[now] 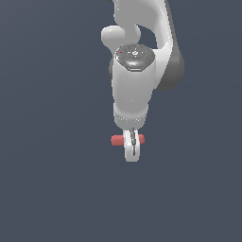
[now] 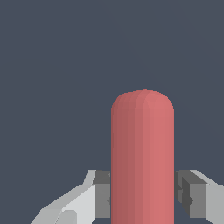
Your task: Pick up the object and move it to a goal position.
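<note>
The object is a small red bar with rounded ends (image 1: 116, 140). In the exterior view it lies crosswise behind my white gripper (image 1: 132, 152), with one end sticking out to each side of the fingers. In the wrist view the red bar (image 2: 142, 157) is between the two grey finger pads (image 2: 101, 192), with a slight gap still at its right side. The gripper is open around the bar. The arm's white body hangs above it in the exterior view.
A plain dark blue-grey surface (image 1: 47, 189) fills the background in both views. No other objects show.
</note>
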`<action>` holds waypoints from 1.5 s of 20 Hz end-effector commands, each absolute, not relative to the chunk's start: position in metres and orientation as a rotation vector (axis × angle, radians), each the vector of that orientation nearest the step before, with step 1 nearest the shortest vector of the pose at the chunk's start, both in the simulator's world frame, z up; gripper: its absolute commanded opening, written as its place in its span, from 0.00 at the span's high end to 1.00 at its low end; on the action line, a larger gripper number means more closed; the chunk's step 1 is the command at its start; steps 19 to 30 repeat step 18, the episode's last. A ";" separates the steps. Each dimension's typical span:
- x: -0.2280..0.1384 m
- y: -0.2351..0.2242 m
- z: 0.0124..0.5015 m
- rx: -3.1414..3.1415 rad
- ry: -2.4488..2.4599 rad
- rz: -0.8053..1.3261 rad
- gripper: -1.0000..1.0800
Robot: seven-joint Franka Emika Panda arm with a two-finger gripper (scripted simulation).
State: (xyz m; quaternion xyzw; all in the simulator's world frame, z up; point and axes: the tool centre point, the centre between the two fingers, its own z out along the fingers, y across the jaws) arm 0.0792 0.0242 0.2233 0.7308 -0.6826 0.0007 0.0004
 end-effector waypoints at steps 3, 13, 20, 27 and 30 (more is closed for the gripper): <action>0.094 0.027 0.237 2.296 -2.144 0.001 1.00; 0.110 0.030 0.251 2.296 -2.144 0.000 1.00; 0.111 0.030 0.252 2.296 -2.144 0.000 1.00; 0.111 0.030 0.252 2.296 -2.144 0.000 1.00; 0.111 0.030 0.252 2.296 -2.144 0.000 1.00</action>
